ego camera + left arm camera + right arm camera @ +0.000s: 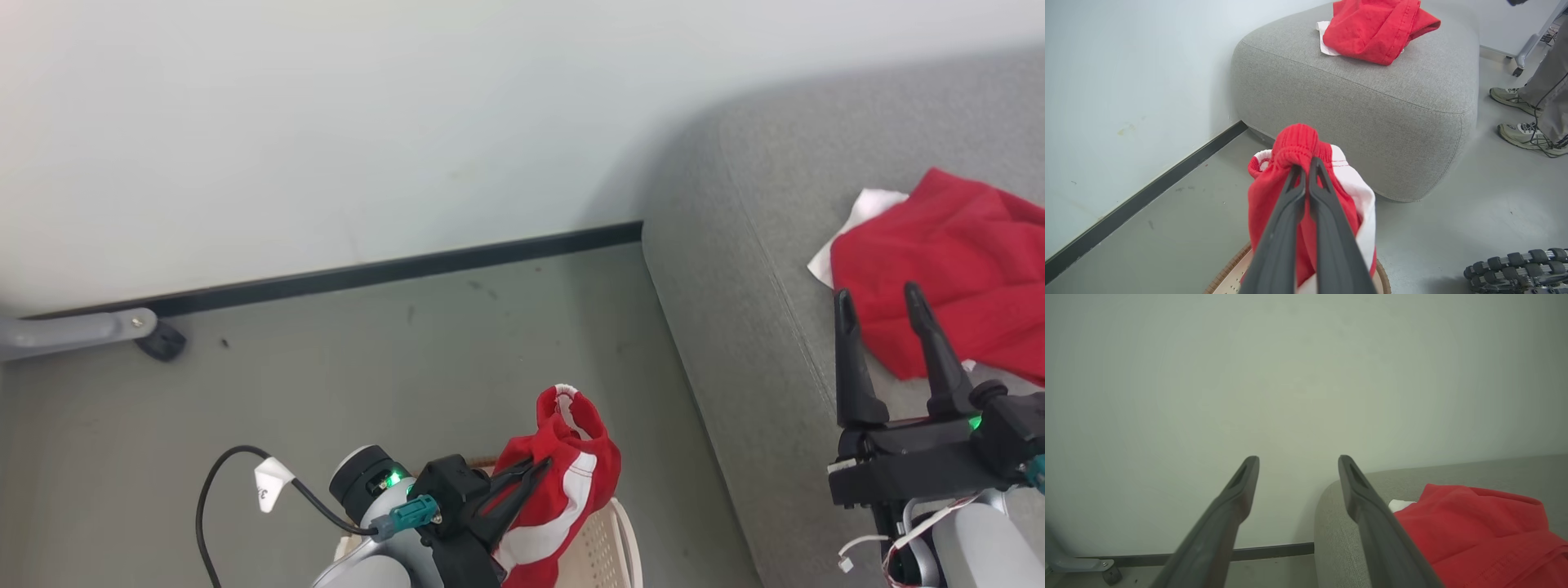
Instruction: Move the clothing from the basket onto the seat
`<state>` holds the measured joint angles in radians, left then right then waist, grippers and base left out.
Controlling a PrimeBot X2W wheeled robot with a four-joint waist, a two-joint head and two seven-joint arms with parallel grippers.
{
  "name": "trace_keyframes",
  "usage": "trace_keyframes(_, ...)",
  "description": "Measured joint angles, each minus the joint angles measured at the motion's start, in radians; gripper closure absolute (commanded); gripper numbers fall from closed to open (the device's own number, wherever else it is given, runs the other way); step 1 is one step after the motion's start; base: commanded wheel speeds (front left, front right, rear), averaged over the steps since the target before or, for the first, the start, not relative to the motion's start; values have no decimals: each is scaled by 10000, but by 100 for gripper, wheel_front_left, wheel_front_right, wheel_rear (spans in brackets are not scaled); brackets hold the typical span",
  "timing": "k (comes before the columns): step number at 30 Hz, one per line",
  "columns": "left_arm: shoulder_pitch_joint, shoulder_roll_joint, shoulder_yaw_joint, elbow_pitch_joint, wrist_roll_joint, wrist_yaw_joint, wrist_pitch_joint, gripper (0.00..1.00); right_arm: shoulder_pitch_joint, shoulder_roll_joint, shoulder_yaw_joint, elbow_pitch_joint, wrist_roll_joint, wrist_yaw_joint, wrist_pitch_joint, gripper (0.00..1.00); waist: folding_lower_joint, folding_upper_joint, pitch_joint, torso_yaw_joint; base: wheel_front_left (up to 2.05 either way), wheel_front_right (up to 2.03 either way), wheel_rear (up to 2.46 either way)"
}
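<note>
Transfer looks roughly half done, judging by how things lie: a plain red garment [947, 245], with a white patch peeking from under it, lies on the seat [735, 286], while a striped red garment [571, 457] hangs from the left tool [535, 472] above the basket [608, 543]; that tool is clenched on the bunched elastic waistband, its two fingers pressed close together with cloth pinched between them in the left wrist view; the striped garment drops from the pinch with its long axis about vertical, and whether its lower end is free of the basket's rim I cannot tell; the relation that matters is that the seat lies to the robot's right of the left tool and somewhat ahead, and in the left wrist view it stands beyond the fingertips and a little to the right, with bare floor [1180, 212] between basket and seat; the right tool [877, 292] is released, fingers spread wide with nothing between them, hovering over the seat's near part just beside the plain garment, so the right arm is the nearer one, yet the load is with the left; the coming move, as I judge it, is a carry rightward and forward across that gap, high enough for the hanging tail to clear the seat's rounded side; a person's shoes [1521, 134] stand on the floor past the seat's far end, well apart from that path.
</note>
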<state>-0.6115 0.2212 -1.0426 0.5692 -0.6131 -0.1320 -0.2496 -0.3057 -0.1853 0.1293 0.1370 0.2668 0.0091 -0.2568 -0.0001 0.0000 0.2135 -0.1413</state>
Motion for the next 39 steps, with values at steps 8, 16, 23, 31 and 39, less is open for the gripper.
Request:
trace_keyframes(8,267,198,433,-1106,-199,0,0,100,230,125,4,272,587,416,0,0,1,0,-737,477,0,0,0)
trace_keyframes(16,250,374,943,-2027,-589,27,-2,100,516,270,257,502,690,669,2,0,1,0,-1326,812,0,0,0)
trace_keyframes(23,-128,575,1394,-2606,-667,355,12,100,642,380,700,633,809,880,2,0,0,-1,-1693,930,0,0,0)
trace_keyframes(31,-447,548,1618,-2894,-811,502,311,100,765,414,1225,627,1039,1057,2,0,2,1,-1727,886,0,0,0)
trace_keyframes(39,-1040,451,1841,-2882,-911,546,639,100,801,420,2293,483,1083,1143,2,0,2,1,-1673,903,0,0,0)
